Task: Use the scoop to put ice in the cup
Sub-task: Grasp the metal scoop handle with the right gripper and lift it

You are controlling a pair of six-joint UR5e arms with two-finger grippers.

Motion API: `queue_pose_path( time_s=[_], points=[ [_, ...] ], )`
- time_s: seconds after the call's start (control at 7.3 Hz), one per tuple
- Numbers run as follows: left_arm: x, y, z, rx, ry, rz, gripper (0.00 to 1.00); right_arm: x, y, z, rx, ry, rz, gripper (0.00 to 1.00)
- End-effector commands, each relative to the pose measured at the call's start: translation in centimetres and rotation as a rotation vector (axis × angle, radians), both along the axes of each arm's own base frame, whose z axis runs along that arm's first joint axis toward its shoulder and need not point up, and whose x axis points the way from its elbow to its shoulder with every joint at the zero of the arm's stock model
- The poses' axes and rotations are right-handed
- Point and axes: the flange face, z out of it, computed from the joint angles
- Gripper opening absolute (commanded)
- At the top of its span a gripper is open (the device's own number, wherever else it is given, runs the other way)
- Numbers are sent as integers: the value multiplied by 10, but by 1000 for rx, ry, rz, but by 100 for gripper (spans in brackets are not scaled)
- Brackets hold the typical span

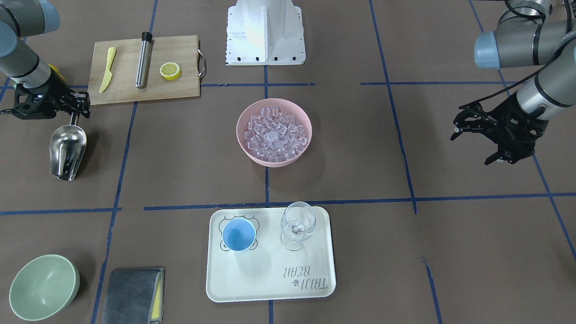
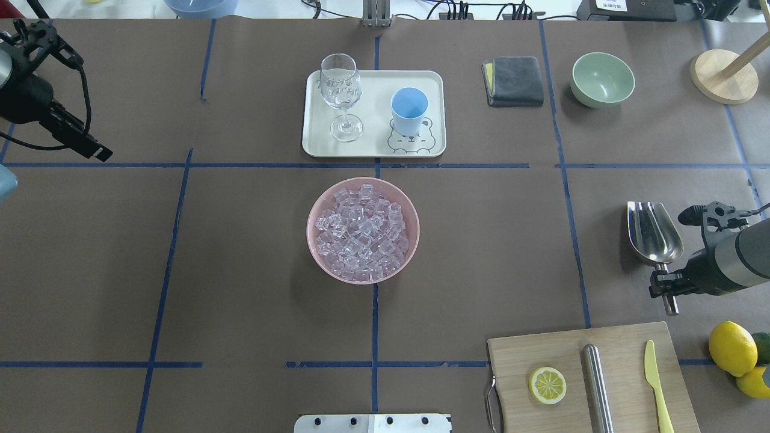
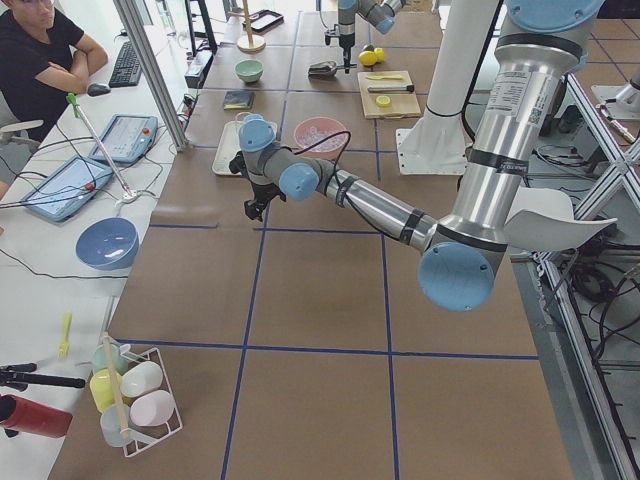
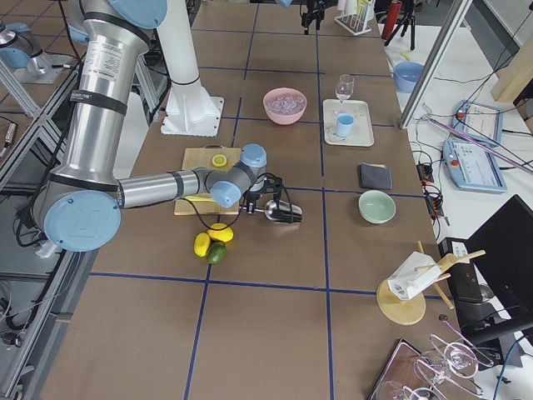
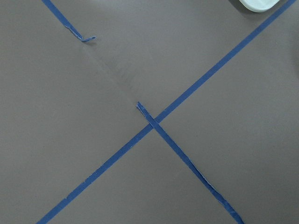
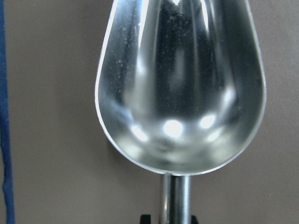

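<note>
The steel scoop (image 1: 67,150) is empty, its trough open upward, lying on the brown table at the robot's right side; it also shows in the overhead view (image 2: 654,231) and fills the right wrist view (image 6: 180,84). My right gripper (image 1: 75,108) is closing on its rod handle (image 2: 666,294). The ice (image 1: 275,132) is heaped in a pink bowl (image 2: 319,198) at the table's middle. The light-blue cup (image 2: 409,108) stands empty on a cream tray (image 2: 313,141) beyond the bowl. My left gripper (image 1: 470,146) is open and empty, far off at the other side.
A clear wine glass (image 2: 341,90) stands on the tray beside the cup. A cutting board (image 2: 625,343) with a lemon half (image 2: 547,385), a steel cylinder and a yellow knife lies near the right arm. A green bowl (image 2: 602,78), a grey cloth (image 2: 514,81) and whole lemons (image 2: 731,347) lie around.
</note>
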Motion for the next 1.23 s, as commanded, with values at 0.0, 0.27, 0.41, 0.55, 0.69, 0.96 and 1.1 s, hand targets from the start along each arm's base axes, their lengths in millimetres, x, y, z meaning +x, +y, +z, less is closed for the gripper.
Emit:
queue_pose_path(
  time_s=[0.0,0.27,0.41,0.55,0.69,0.96,1.1],
  points=[
    [0,-1,-2,4,1,-1,100,1,0,0,1,1,1,0],
    [0,-1,-5,9,2,-1,100,4,1,-26,43,-37,-5,0],
    [0,-1,-6,10,3,-1,100,12,-4,-59,92,-79,21,0],
    [1,-2,-8,15,5,-1,100,11,-5,-77,161,-67,51,0],
    [1,-2,-10,15,7,-4,100,6,-4,-95,219,-65,73,0],
    [1,-2,-11,16,8,-4,100,8,-21,-162,260,-77,121,0],
    [1,-3,-16,23,11,-4,100,-4,-19,-187,296,-90,114,0]
  ],
)
